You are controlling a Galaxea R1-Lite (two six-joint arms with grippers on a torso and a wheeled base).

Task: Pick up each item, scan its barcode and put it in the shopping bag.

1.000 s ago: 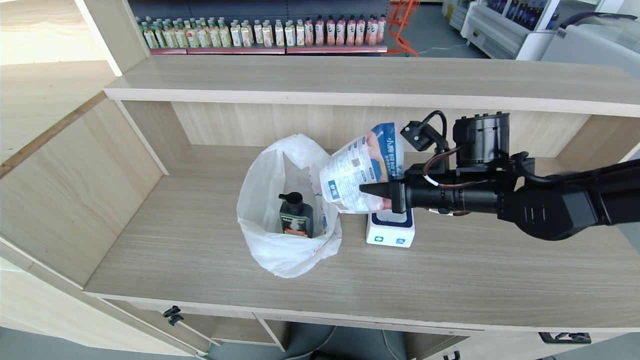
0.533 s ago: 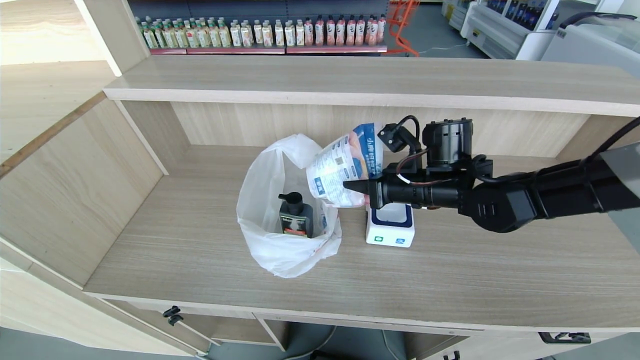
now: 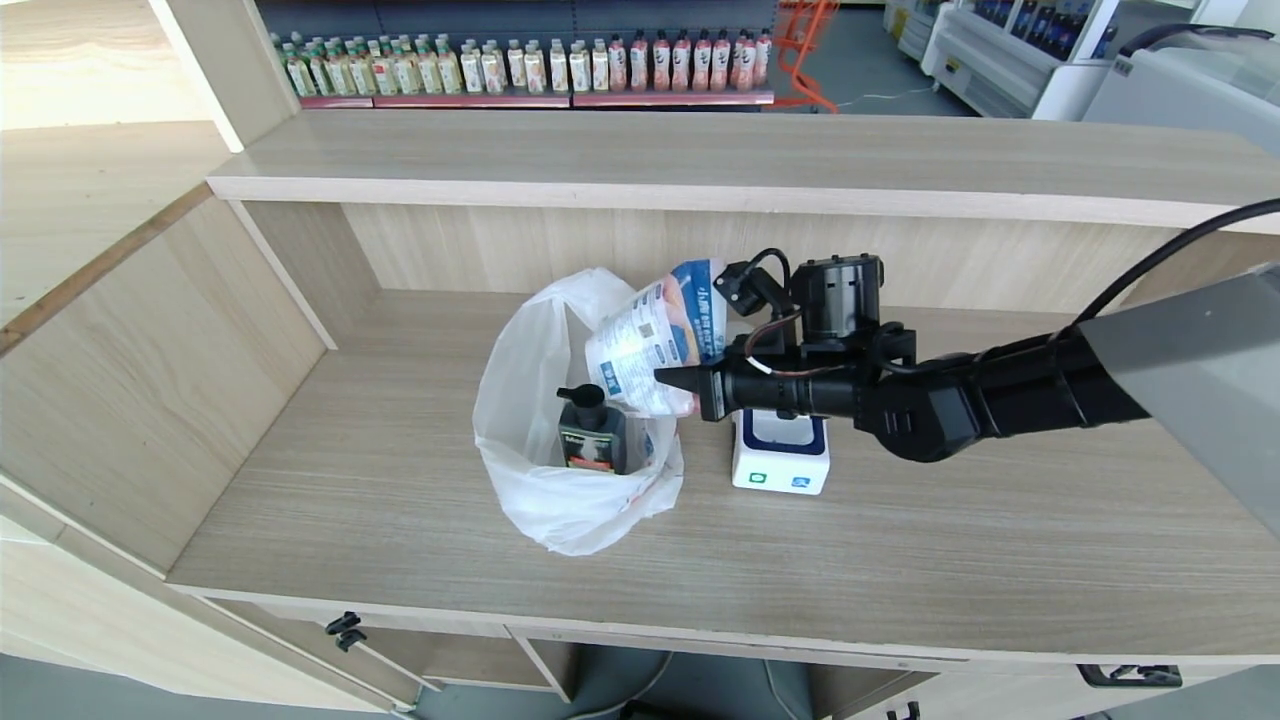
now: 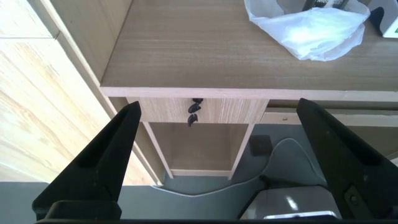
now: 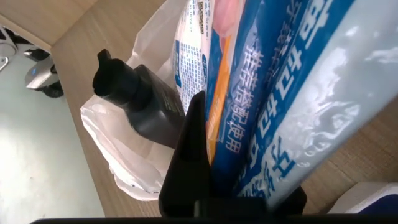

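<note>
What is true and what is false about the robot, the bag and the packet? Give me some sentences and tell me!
1. The right gripper holds a packet up by the bag. True.
2. A white scanner sits on the counter beside the bag. True.
3. The bag is empty. False: a black pump bottle stands inside it.
4. The packet lies flat on the counter. False: it is up in the air, clamped in the right gripper.
5. The left gripper is carrying a bottle. False: it is open and holds nothing.
</note>
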